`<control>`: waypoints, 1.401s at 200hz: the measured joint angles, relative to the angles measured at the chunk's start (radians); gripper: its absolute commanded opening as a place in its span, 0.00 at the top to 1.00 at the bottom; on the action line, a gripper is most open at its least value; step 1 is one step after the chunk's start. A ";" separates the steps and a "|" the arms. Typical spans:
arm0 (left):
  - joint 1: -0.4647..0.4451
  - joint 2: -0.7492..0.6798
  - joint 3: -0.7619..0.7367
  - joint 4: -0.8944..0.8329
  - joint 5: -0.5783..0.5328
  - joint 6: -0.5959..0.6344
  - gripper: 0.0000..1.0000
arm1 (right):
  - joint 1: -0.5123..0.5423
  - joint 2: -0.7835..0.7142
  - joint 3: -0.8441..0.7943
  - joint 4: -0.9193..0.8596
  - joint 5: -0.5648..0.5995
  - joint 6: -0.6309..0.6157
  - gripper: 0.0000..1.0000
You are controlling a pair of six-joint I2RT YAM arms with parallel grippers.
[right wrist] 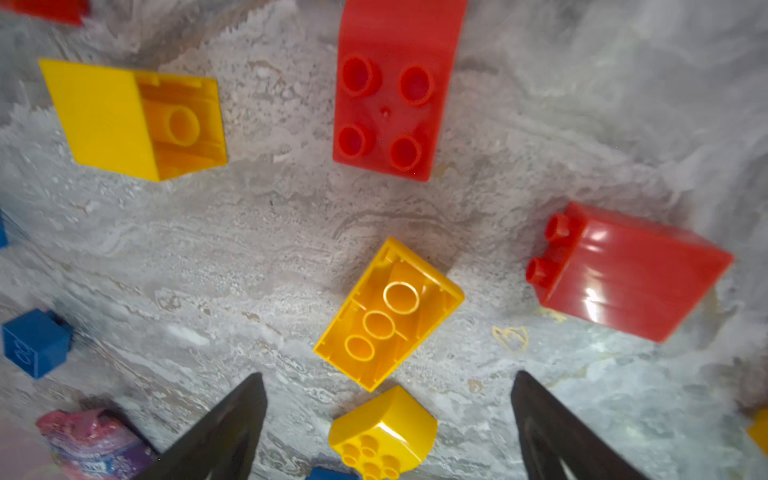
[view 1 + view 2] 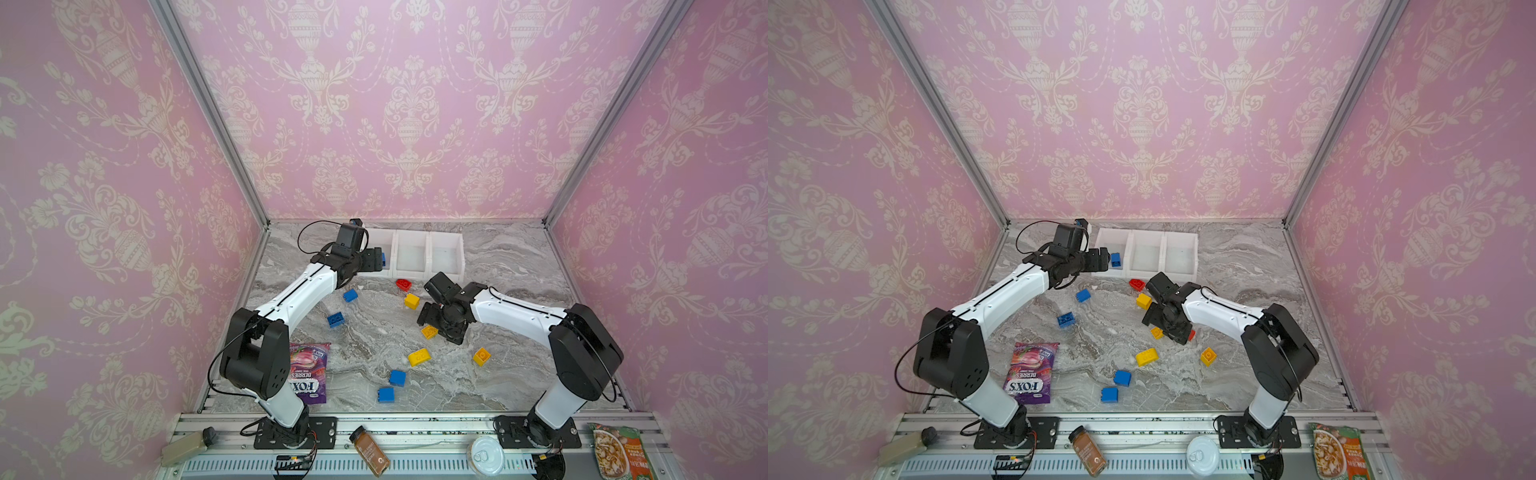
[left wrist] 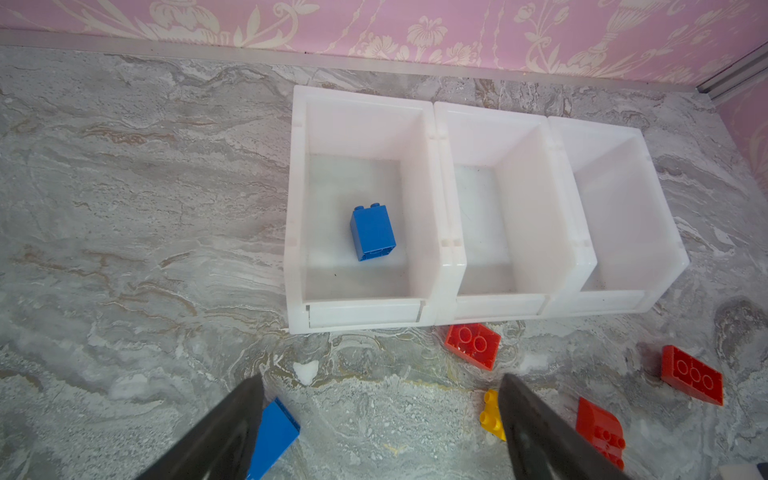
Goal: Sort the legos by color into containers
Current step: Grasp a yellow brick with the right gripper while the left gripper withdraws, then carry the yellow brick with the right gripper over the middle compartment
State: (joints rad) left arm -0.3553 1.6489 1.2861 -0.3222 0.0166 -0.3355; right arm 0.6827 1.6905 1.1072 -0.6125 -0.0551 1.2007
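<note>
Three joined white containers point(image 2: 411, 253) point(image 3: 440, 208) stand at the back of the table. One blue lego point(image 3: 372, 232) point(image 2: 386, 259) lies in the left bin; the other two bins look empty. My left gripper point(image 3: 382, 376) point(image 2: 376, 259) hovers at that bin's front, open and empty. Above the middle of the table my right gripper point(image 1: 388, 374) point(image 2: 438, 326) is open over an upturned oblong yellow lego without touching it. A curved yellow lego lies nearer the front. Red legos point(image 1: 392, 91), blue legos point(image 2: 350, 295) and yellow legos point(image 2: 481, 356) are scattered around.
A purple candy bag point(image 2: 309, 372) lies at the front left beside the left arm's base. On the front rail lie a spice jar point(image 2: 370, 451), a round white tub point(image 2: 486, 455) and a snack packet point(image 2: 621, 453). Pink walls close three sides.
</note>
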 measured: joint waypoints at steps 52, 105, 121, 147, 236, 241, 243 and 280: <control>0.014 -0.040 -0.017 0.003 0.001 0.000 0.08 | 0.020 0.028 0.000 0.035 0.056 0.218 0.18; 0.027 -0.077 -0.052 0.012 0.001 0.000 0.07 | 0.020 0.106 0.018 0.068 0.074 0.275 0.23; 0.028 -0.087 -0.065 0.011 0.001 0.000 0.06 | 0.020 0.109 0.020 0.066 0.083 0.277 0.25; 0.034 -0.119 -0.093 0.014 0.001 0.000 0.05 | 0.020 0.120 0.033 0.053 0.096 0.278 0.31; 0.040 -0.203 -0.228 0.029 0.004 -0.034 0.04 | 0.020 0.142 0.057 0.020 0.097 0.218 0.65; 0.040 -0.206 -0.229 0.029 0.004 -0.035 0.04 | 0.020 0.143 0.062 0.017 0.098 0.211 0.67; 0.040 -0.206 -0.229 0.029 0.004 -0.036 0.04 | 0.020 0.144 0.064 0.015 0.097 0.214 0.68; 0.046 -0.225 -0.246 0.038 0.004 -0.044 0.03 | 0.018 0.146 0.083 0.002 0.097 0.193 0.70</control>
State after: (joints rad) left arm -0.3092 1.4239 1.0405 -0.2844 0.0208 -0.3794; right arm 0.7006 1.8362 1.1904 -0.6106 0.0422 1.3937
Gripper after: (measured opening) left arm 0.970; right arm 0.342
